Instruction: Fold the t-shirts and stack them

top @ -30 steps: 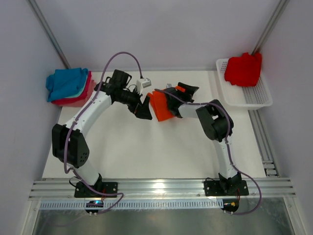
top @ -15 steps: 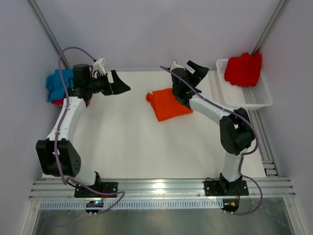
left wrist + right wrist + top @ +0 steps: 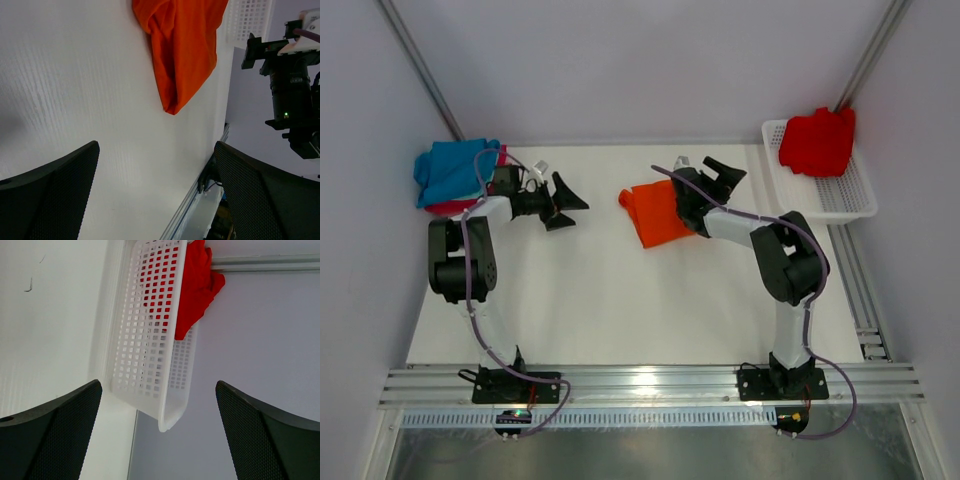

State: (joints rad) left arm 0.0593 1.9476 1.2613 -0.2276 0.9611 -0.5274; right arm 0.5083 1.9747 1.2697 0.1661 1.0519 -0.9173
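The left claw point(image 3: 578, 212) and right claw point(image 3: 718, 178) both gape empty, so pinching only one layer of the folded orange t-shirt point(image 3: 655, 215) could undo its fold.

**Clerk:** Entry one, orange t-shirt point(image 3: 185, 45)?
**Checker:** Left wrist view: upper part cut by the top edge. From above: right side covered by the right end effector point(image 3: 715, 187).
**Clerk:** Entry two, stack of t-shirts point(image 3: 455, 170)?
**Checker:** Blue on top; below, only a pink-red rim shows. Number of pieces: cannot tell.
**Clerk:** Entry three, red t-shirt point(image 3: 197, 285)?
**Checker:** Right wrist view: cut by the top edge, with the basket's point(image 3: 145, 350) far end.
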